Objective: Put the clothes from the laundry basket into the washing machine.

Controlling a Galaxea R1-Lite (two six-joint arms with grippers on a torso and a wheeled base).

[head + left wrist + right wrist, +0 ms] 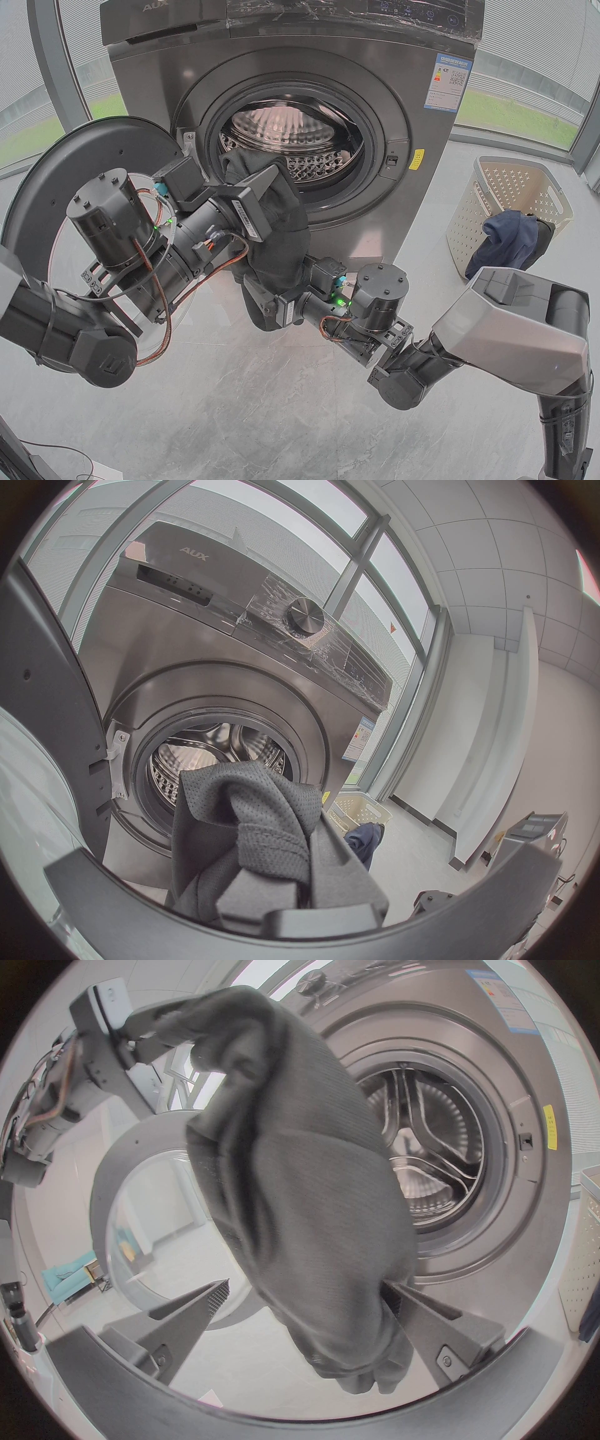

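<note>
Left tool point(265, 181), at centre left of the head view, is clamped tight on the upper fold of a dark grey garment point(275, 237). The left wrist view shows the mesh cloth bunched between its two pads. Just below it, at lower centre, the right tool point(303, 1288) stands wide, its two fingers well apart, with the hanging lower part of the garment between them. In the right wrist view the cloth touches one finger and is apart from the other. The garment hangs in the air above the pale marbled floor point(281, 406), in front of the lower left part of the machine's opening. Whether its top edge reaches past the rim I cannot tell. Behind the left arm, at the left of the frame, the round door point(94, 156) stands swung open. Beyond the cloth, the washing machine point(375, 81) takes up the upper centre, its steel drum point(294, 134) visible through the open port. Farther off, at the middle right of the frame, the pale laundry basket point(500, 187) sits on the floor near the machine, tilted with its mouth toward the camera. A blue garment point(509, 240) drapes over its near rim, with a darker piece just beside it.
</note>
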